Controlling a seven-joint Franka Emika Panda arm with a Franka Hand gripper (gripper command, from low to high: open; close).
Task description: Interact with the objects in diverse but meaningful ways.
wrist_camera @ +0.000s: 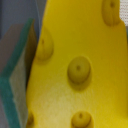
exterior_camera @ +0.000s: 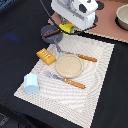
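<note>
- The white cloth mat [exterior_camera: 95, 85] covers the middle of the dark worktop, and most of the toys lie on it.
- The arm's white gripper [exterior_camera: 68, 28] hangs over the mat's far edge, and appears to hold the yellow holed cheese wedge [wrist_camera: 80, 65]; the wrist view is filled by that wedge, pressed close to the camera, so I judge the fingers closed on it, with one of them visible beside it.
- The round beige plate [exterior_camera: 68, 66] sits at the mat's centre, with a knife [exterior_camera: 82, 57] on its far side and a fork [exterior_camera: 65, 80] on its near side.
- The small dark grey long-handled pan [exterior_camera: 50, 32] stands by the far edge, with the thin brown sausage [exterior_camera: 51, 33] inside it.
- The light blue cup [exterior_camera: 31, 83] rests at the mat's near corner.
- The orange ridged bread-like block [exterior_camera: 46, 56] lies between cup and pan.
- Progress: one toy looks lifted and not yet placed; the others seem untouched.
</note>
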